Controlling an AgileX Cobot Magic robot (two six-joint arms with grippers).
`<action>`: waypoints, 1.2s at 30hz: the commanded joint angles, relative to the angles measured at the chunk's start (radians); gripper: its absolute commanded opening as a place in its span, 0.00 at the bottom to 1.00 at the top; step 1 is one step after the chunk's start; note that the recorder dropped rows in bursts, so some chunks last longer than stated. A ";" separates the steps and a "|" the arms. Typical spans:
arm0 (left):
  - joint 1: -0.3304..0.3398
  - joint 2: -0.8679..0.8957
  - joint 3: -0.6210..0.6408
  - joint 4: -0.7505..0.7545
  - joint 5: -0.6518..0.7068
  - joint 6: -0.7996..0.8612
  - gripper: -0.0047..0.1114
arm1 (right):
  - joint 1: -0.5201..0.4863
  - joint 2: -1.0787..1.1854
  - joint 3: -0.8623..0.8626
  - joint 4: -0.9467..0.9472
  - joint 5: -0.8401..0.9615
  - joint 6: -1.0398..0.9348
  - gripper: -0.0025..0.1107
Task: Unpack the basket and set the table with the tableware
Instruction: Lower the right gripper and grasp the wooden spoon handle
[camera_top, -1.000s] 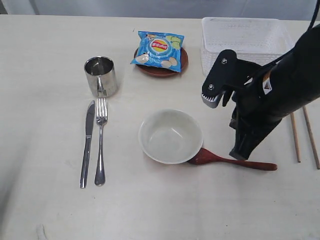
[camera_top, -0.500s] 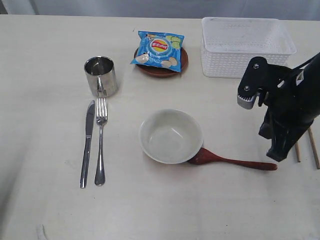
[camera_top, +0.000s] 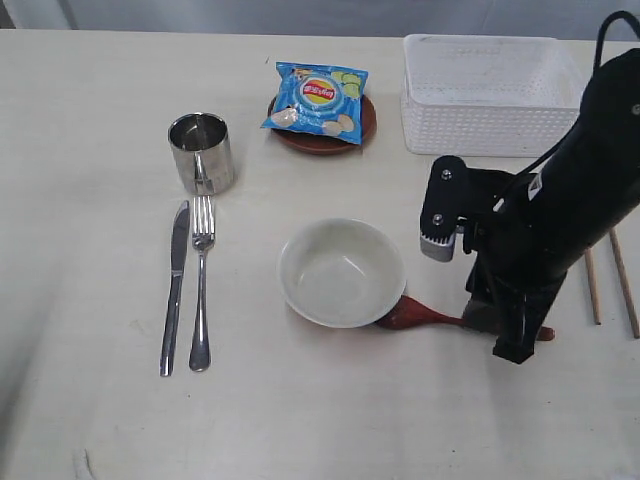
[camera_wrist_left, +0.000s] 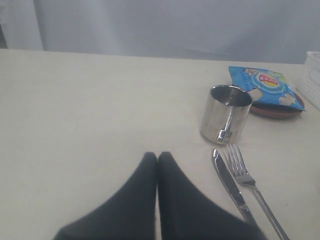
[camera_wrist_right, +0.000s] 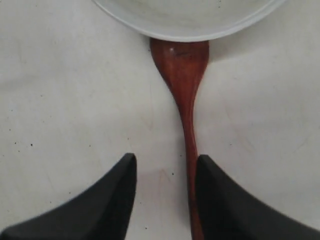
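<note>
The right gripper (camera_wrist_right: 166, 160) was still coming down, its fingers (camera_wrist_right: 112, 200) open above the wooden spoon (camera_wrist_right: 182, 65) handle, not touching it, gripping nothing. The spoon lay at four o'clock from the white bowl (camera_top: 342, 272). The left gripper (camera_wrist_left: 157, 156) had its fingers pressed together, empty.

White lattice basket (camera_top: 490, 130) upright, empty, at the pale tabletop's (camera_top: 90, 100) far right; steel cup (camera_top: 201, 152) upright, left; knife (camera_top: 175, 288) and fork (camera_top: 201, 285) flat, parallel, just beside it; white bowl (camera_top: 342, 272) upright, centre; reddish wooden spoon (camera_top: 415, 316) flat, head under the bowl's rim; brown plate (camera_top: 320, 140) behind; chopsticks (camera_top: 592, 285) flat, right edge
</note>
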 joint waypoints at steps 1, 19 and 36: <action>-0.005 -0.004 0.004 0.001 -0.002 0.003 0.04 | 0.010 0.040 0.001 -0.010 -0.037 -0.010 0.42; -0.005 -0.004 0.004 0.001 -0.002 0.003 0.04 | 0.010 0.203 -0.004 -0.015 -0.185 -0.031 0.40; -0.005 -0.004 0.004 0.001 -0.002 0.003 0.04 | 0.010 0.263 -0.005 -0.075 -0.158 -0.033 0.02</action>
